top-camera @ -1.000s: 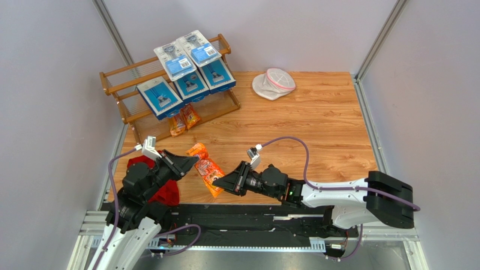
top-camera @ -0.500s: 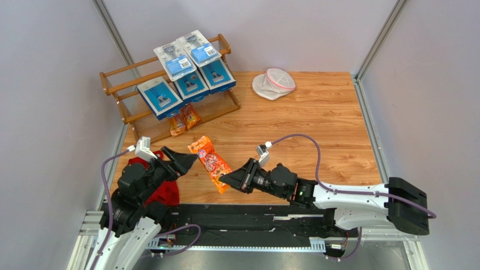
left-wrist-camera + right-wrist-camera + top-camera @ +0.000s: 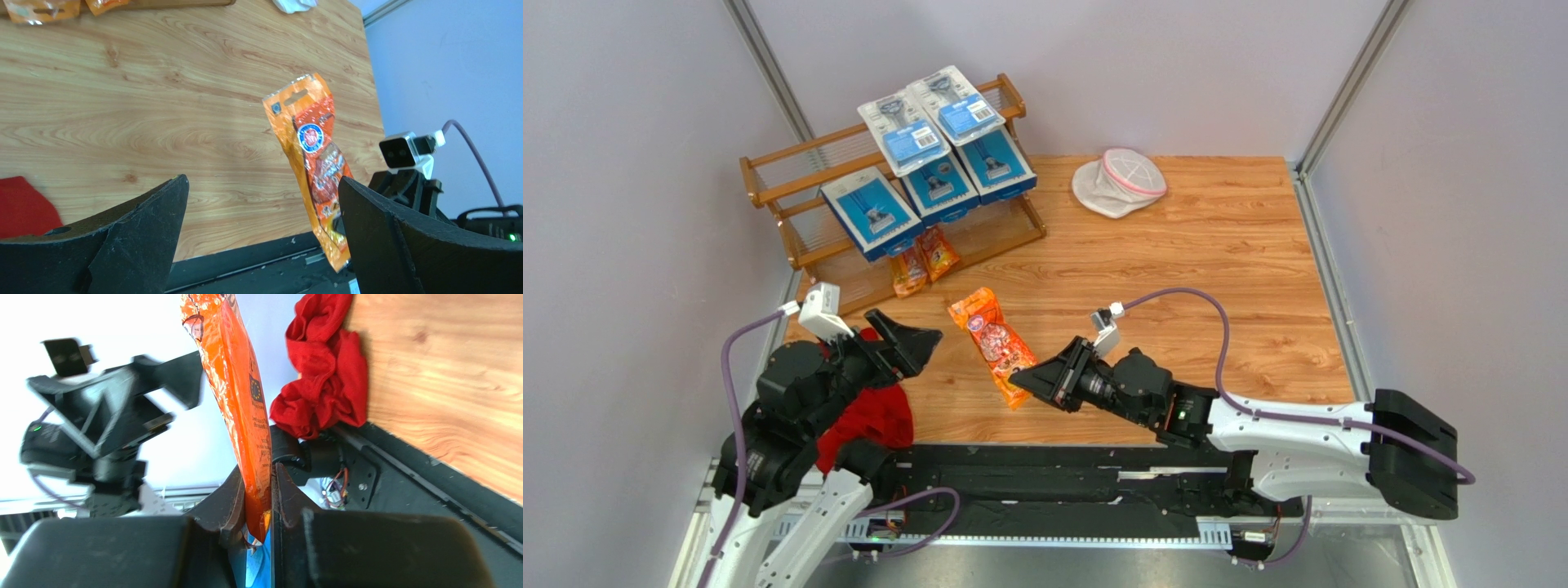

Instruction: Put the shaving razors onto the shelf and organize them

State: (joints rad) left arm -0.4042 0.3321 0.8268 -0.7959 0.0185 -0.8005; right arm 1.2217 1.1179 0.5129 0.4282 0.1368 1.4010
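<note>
Orange bag (image 3: pixel 992 343): being held up over the table (image 3: pixel 1210 245), its lower end being pinched tight by the right gripper (image 3: pixel 1028 381). Left gripper (image 3: pixel 913 342): gaping wide, carrying nothing, facing the bag. Shelf (image 3: pixel 787 157): bearing blue boxes (image 3: pixel 936 184).

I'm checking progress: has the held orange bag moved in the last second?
Yes. The orange bag, pinched by the right gripper, has shifted toward the shelf and slightly right in the top view.
</note>
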